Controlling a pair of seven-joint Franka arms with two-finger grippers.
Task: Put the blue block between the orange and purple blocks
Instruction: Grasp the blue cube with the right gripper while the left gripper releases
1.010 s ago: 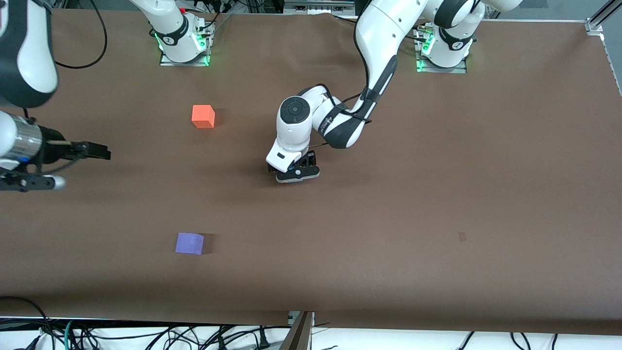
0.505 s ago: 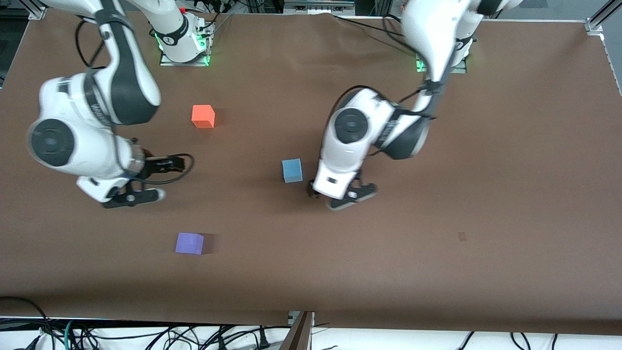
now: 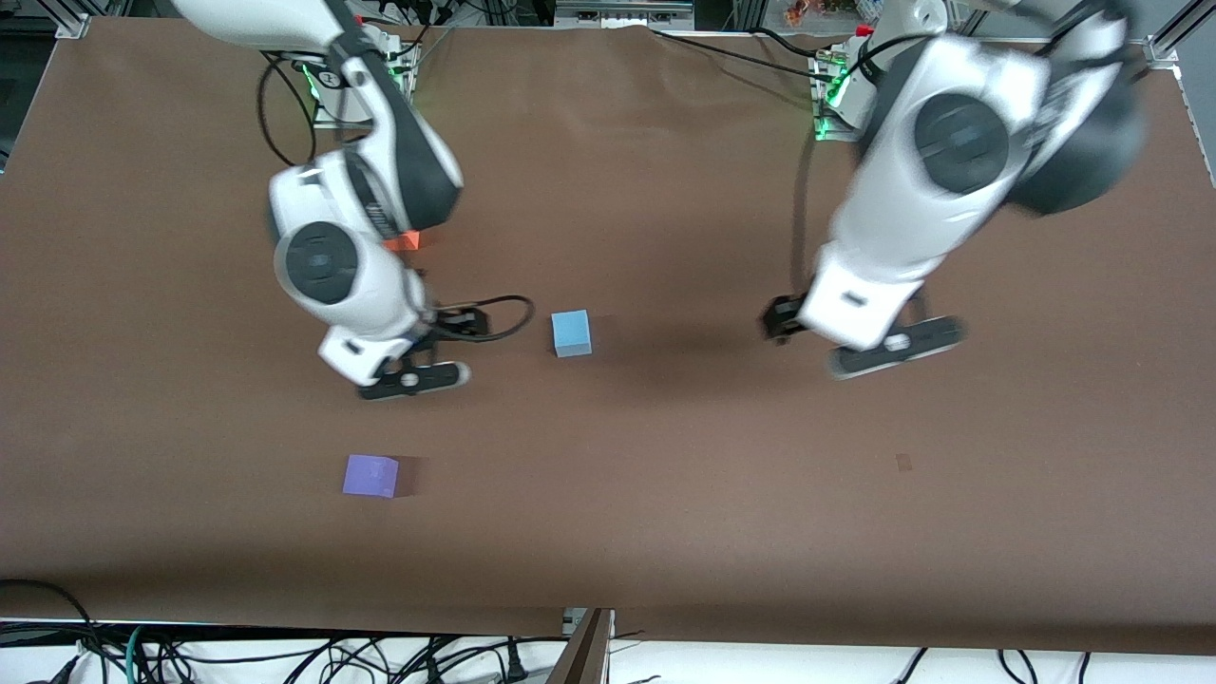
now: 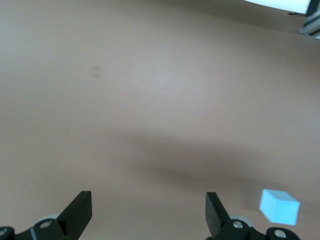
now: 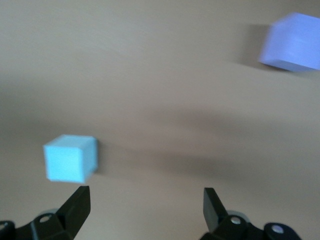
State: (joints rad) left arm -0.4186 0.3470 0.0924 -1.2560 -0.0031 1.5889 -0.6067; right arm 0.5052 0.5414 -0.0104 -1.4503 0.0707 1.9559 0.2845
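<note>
So here's where I'm at: the blue block (image 3: 571, 333) is sitting flat on the brown bench (image 3: 665, 494), roughly mid-bench, and nobody's touching it. My right hand (image 5: 145, 210) is up in the air over the bare bench just beside the block, on the side toward my right arm's end, fingers (image 5: 75, 207) spread wide with nothing between them. In my right wrist view the blue block shows up just outside one fingertip, not between the two, and the purple block (image 5: 292, 42) is off in the corner of that same view. My left hand (image 4: 148, 212) is also hanging over bare bench, well apart from the block toward my left arm's end, and it's wide open and empty too; its wrist view catches the blue block just off to the side past one finger (image 4: 215, 212). The orange block (image 3: 404, 241) is mostly hidden under my right arm in the front view, only a sliver of it peeking out, and it sits farther from the front camera than the blue one. The purple block is nearer to the front camera, toward my right arm's end. Orange and purple line up pretty well with each other, and the blue block is off that line, toward the middle of the bench.
</note>
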